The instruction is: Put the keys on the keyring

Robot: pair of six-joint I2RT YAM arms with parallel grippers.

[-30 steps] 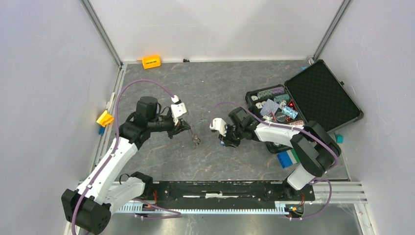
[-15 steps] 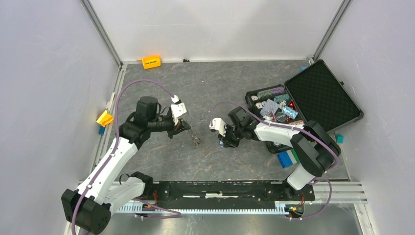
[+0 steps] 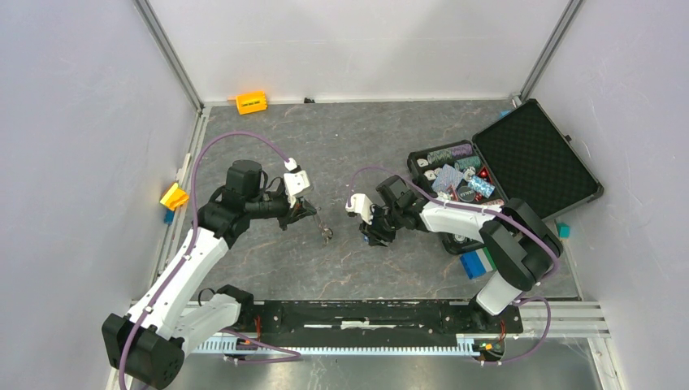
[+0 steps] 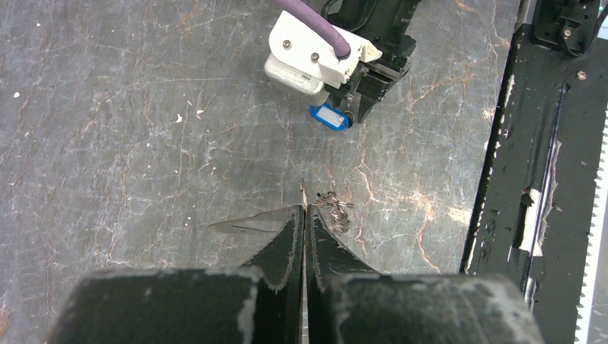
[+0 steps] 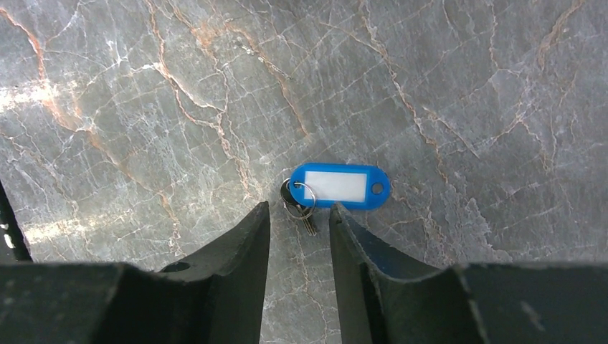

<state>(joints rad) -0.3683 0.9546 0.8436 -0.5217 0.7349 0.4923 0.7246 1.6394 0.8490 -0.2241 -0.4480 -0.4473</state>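
Lying flat on the table (image 5: 143,107), the blue-tagged key (image 5: 337,186) sits just beyond the right gripper (image 5: 299,210), its small ring in line with the gap; those jaws stand apart, holding nothing. The left gripper (image 4: 303,209) is clenched, a metal tangle (image 4: 333,206) at its tips; whether it is pinched I cannot tell. Bare table lies all round, the case (image 3: 520,162) well off to the right

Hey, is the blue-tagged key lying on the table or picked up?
On the table: the blue-tagged key lies flat on it, with the right hand open around it, not gripping.
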